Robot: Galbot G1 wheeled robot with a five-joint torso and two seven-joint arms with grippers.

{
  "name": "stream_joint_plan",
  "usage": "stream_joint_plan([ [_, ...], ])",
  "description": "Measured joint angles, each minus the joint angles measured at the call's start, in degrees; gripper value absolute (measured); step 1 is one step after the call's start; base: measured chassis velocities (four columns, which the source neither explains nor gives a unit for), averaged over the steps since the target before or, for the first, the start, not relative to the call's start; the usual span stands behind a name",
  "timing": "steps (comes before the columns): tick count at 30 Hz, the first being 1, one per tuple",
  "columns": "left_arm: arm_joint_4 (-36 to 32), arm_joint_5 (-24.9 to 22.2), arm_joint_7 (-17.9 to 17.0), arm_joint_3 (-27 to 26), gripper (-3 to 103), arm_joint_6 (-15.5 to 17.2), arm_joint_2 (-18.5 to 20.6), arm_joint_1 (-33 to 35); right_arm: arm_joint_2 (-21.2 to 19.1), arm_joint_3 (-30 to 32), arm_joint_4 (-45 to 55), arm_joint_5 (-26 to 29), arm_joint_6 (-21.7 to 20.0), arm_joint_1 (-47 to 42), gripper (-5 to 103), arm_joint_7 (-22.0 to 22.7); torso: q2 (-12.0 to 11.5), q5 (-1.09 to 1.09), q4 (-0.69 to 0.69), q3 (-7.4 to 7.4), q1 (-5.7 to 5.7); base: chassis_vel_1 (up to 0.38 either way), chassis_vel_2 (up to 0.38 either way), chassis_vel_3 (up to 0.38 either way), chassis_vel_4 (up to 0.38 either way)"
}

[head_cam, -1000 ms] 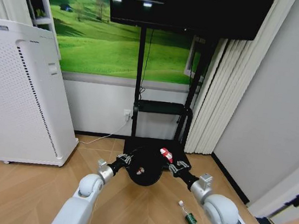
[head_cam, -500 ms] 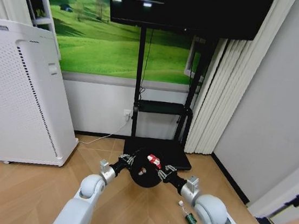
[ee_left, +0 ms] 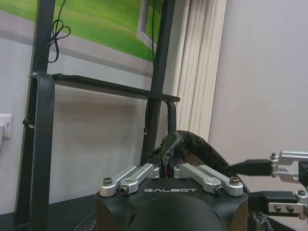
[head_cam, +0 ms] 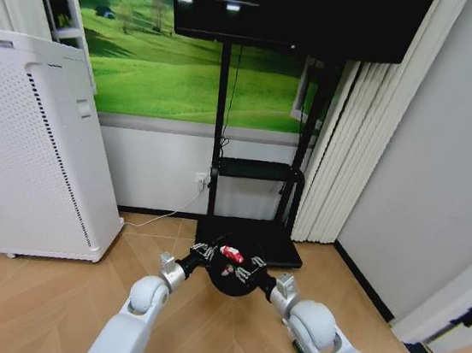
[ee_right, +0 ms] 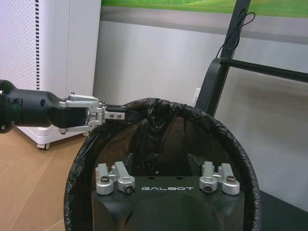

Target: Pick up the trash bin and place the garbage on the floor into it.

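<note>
1. The trash bin (head_cam: 226,274) hangs just above the floor, low centre in the head view, held at its rim: the left gripper (head_cam: 198,250) pinches the lined edge at about 10 o'clock of the opening
2. The right gripper (head_cam: 251,275) sits over the mouth from 4 o'clock, its fingers (ee_right: 126,162) spread inside the rim; a red-and-white can-like scrap (head_cam: 231,253) lies between the grippers above the opening (whether it is gripped or loose I cannot tell)
3. I judge the bin light and fairly stiff, wire mesh under a thin black liner (ee_right: 159,115) that is soft and slippery; the rolled rim is the sound hold, and a one-sided pinch may let it tilt
4. The garbage looks light and crushable
5. The wood floor (head_cam: 31,298) is flat and smooth; a white cabinet (head_cam: 32,151) stands at 9 o'clock, a black TV stand (head_cam: 253,179) at 12 and curtains (head_cam: 352,139) at 2
</note>
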Motion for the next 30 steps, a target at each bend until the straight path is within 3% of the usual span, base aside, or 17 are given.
stream_joint_plan([
  [2,-0.16,0.05,0.0,-0.03,8,0.0,-0.02,0.16,0.05,1.34,0.12,0.53,0.0,-0.34,77,0.43,0.0,0.0,0.0,0.0,0.0,0.0,0.0,0.0,0.0],
  [5,-0.23,0.09,0.0,-0.03,8,0.01,-0.02,0.25,0.14,2.23,0.15,1.02,0.05,-0.55,83,0.96,0.0,0.0,0.0,0.0,0.0,0.0,0.0,0.0,0.0],
  [7,-0.85,0.12,0.0,-0.2,8,0.01,0.09,0.69,1.03,5.63,0.39,3.85,0.14,-1.67,97,6.07,0.0,0.0,0.0,0.0,0.0,0.0,0.0,0.0,0.0],
  [8,-0.85,0.12,0.0,-0.2,8,0.01,0.09,0.69,1.03,5.63,0.39,3.85,0.14,-1.67,97,6.07,0.0,0.0,0.0,0.0,0.0,0.0,0.0,0.0,0.0],
  [9,-1.25,0.12,0.03,-0.49,8,0.0,0.24,0.92,2.12,7.59,-0.24,4.96,-0.05,-2.11,99,10.48,0.0,-0.01,-0.01,0.0,0.0,0.0,0.0,0.0,0.0],
  [11,-1.34,0.11,0.05,-0.59,8,0.01,0.28,0.99,2.52,8.11,-0.55,5.29,-0.17,-2.19,99,11.89,0.0,-0.01,-0.01,0.0,0.0,0.0,0.0,0.0,0.0],
  [12,-1.71,0.08,0.09,-0.96,8,0.0,0.46,1.23,4.83,10.3,-2.4,7.16,-0.84,-2.23,100,18.56,0.0,0.01,0.0,0.0,0.0,0.0,0.0,0.0,0.0],
  [13,-1.95,0.02,0.11,-1.12,8,0.01,0.62,1.31,6.06,11.31,-3.42,7.92,-1.05,-2.06,100,21.42,0.0,0.01,-0.01,0.0,0.0,0.0,0.0,0.0,0.0],
  [14,-1.95,0.02,0.11,-1.12,8,0.01,0.62,1.31,6.06,11.31,-3.42,7.92,-1.05,-2.06,100,21.42,0.0,0.01,-0.01,0.0,0.0,0.0,0.0,0.0,0.0],
  [15,-2.42,-0.27,0.15,-1.39,8,0.01,0.95,1.44,8.28,13.07,-5.35,8.42,-0.89,-1.5,100,25.03,0.0,0.01,0.01,0.0,0.0,0.0,0.0,0.0,0.0],
  [19,-2.81,-0.59,0.18,-1.76,8,0.04,1.53,1.57,9.85,15.32,-7.09,8.41,-0.25,-1.37,100,26.39,0.0,0.01,0.01,0.0,0.0,0.0,0.0,0.0,0.0],
  [30,-3.08,-0.72,0.29,-1.93,8,0.13,1.99,1.75,9.16,17.01,-7.52,7.94,0.64,-2.41,100,22.89,0.0,0.0,0.01,0.0,0.0,-0.029,-0.018,0.022,0.016],
])
